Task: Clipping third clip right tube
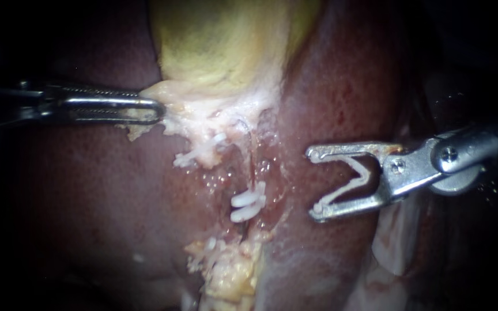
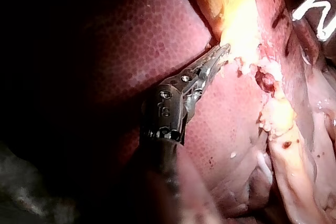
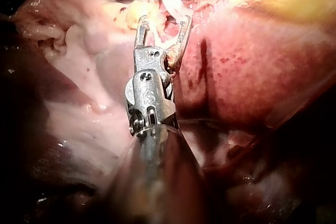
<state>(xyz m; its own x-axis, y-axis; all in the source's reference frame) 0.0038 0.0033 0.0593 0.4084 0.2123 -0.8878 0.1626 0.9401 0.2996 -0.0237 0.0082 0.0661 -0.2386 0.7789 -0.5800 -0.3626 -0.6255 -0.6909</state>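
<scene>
My left instrument [image 1: 158, 110] comes in from the left, its jaws shut on the pale edge of the gallbladder [image 1: 226, 46]; the left wrist view shows the same grip [image 2: 224, 50]. My right instrument [image 1: 311, 184] hovers over the liver [image 1: 341, 92], to the right of the tubes. Its jaws stand wide apart with a white V-shaped clip [image 1: 357, 177] seated between them, touching both. Two white clips [image 1: 248, 206] sit on the thin right tube [image 1: 252, 168]. One more white clip crosses the left tube. In the right wrist view the jaws [image 3: 165, 20] point at pale tissue.
Yellowish fatty tissue [image 1: 231, 270] lies below the clipped tubes. Dark red liver [image 1: 87, 190] fills the left side. Pale pink tissue [image 1: 399, 242] lies under the right instrument's shaft. The other instrument's clip [image 2: 315, 9] shows beyond the gallbladder in the left wrist view.
</scene>
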